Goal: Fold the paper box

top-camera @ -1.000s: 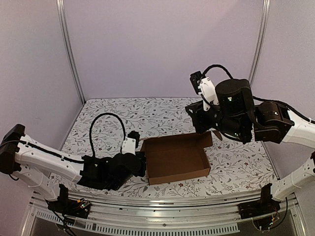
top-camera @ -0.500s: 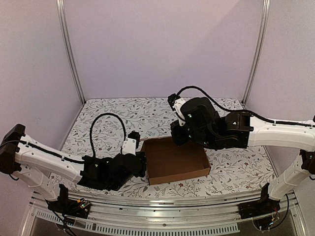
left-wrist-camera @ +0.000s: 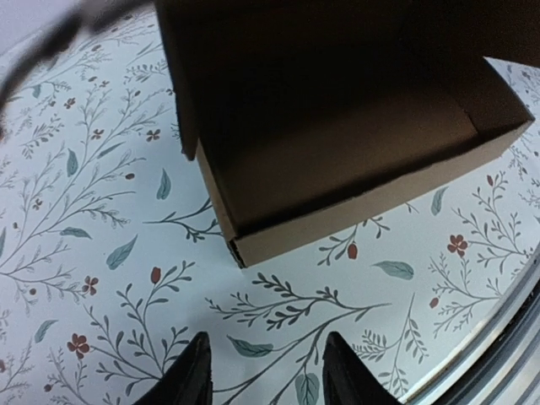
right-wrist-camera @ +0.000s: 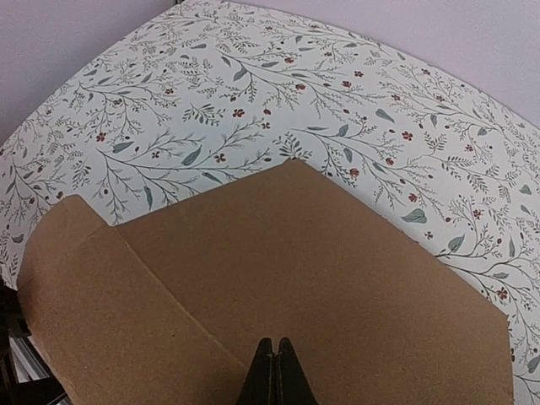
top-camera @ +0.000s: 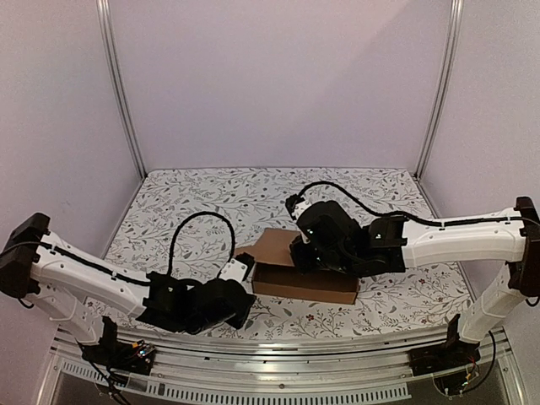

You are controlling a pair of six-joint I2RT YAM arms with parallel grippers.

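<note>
**A:** Where's the paper box [top-camera: 305, 283]?

**B:** It's in the middle of the floral tablecloth [top-camera: 194, 202], a little toward the near edge, between my two arms. It's plain brown corrugated cardboard, with the tray walls standing.

**A:** And the lid [right-wrist-camera: 337, 253]?

**B:** It's lowered over the tray. My left wrist camera looks in under it and sees the shaded inside and the near left corner, so there's a gap on that side. From above I can't say for sure how far down it sits. A side flap [right-wrist-camera: 59, 245] sticks out at the lid's left end.

**A:** What's your right gripper [right-wrist-camera: 274, 369] doing?

**B:** The fingers are pressed tight together with nothing between them. They point down at the top of the lid and appear to rest on it, near its near edge.

**A:** And the left gripper [left-wrist-camera: 268, 373]?

**B:** It's low over the cloth, just near and left of the box's corner, and not touching the box. The fingers [left-wrist-camera: 196, 375] are spread apart, with only patterned cloth showing between them.
</note>
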